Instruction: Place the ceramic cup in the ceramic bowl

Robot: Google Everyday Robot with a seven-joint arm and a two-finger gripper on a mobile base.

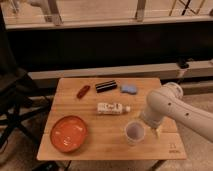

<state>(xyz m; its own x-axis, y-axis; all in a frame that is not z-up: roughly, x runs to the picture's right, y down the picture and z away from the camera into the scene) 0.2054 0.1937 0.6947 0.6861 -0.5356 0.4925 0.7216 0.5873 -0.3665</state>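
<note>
Ceramic cup (134,132): upright near the desk's (107,145) front edge, toward the right corner. Gripper (145,125): just beside the cup's right side; fingers open. Ceramic bowl (68,133): front-left corner, well apart. White bottle (113,108): lying at centre. Red oblong object (83,91), black box (106,86), blue object (129,89): along the back edge.

The pincer (148,128) hangs low over the right part of a pale wooden bench (160,148) with plank lines. Behind it a dark wall panel (115,47) runs under a pale ledge (100,75); railing posts (141,9) stand above in light. A black folding frame (15,107) stands left.
</note>
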